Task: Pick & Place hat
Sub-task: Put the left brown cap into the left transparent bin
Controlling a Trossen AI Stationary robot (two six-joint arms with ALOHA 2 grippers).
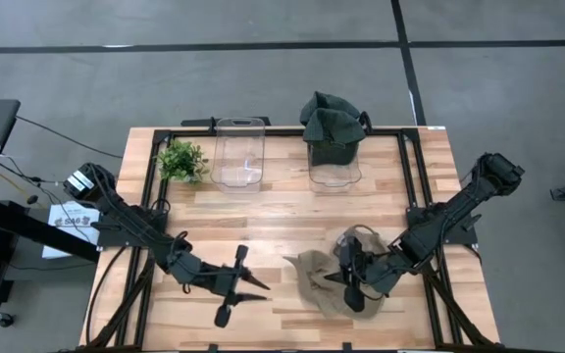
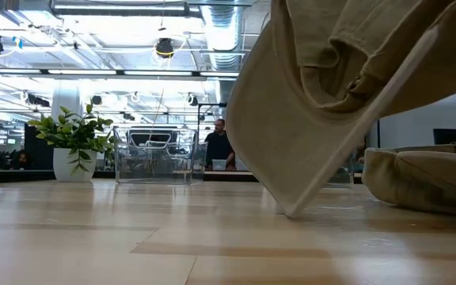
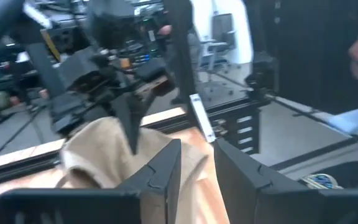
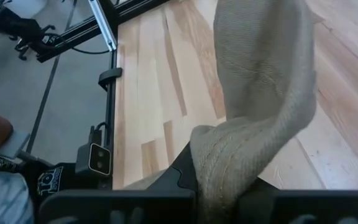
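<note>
High view shows you the tan hat (image 1: 314, 277) crumpled on the near right part of the worktop (image 1: 282, 211), with the right tool (image 1: 353, 284) sitting right on its right-hand edge. The left tool (image 1: 235, 286) lies well apart to the hat's left, over bare wood, so the right arm is plainly the nearer one. The hat spreads leftward from the right tool, toward the middle of the worktop, with no clear long axis.

Right wrist view tells you the grip: a thick fold of tan fabric (image 4: 260, 124) is pinched between the dark fingers (image 4: 179, 180), so that tool is clamped on the hat. In the low view the cloth hangs up off the wood with only its brim tip touching, which suggests the hat is partly lifted.

Your left tool has its fingers (image 3: 160, 171) spread with nothing between them.

Both clear bins sit at the far edge: the empty bin (image 1: 239, 153) and the one holding dark green hats (image 1: 333, 127). From the hat, the one with the green hats lies straight away from you, across the worktop, and the empty one away and to the left.
</note>
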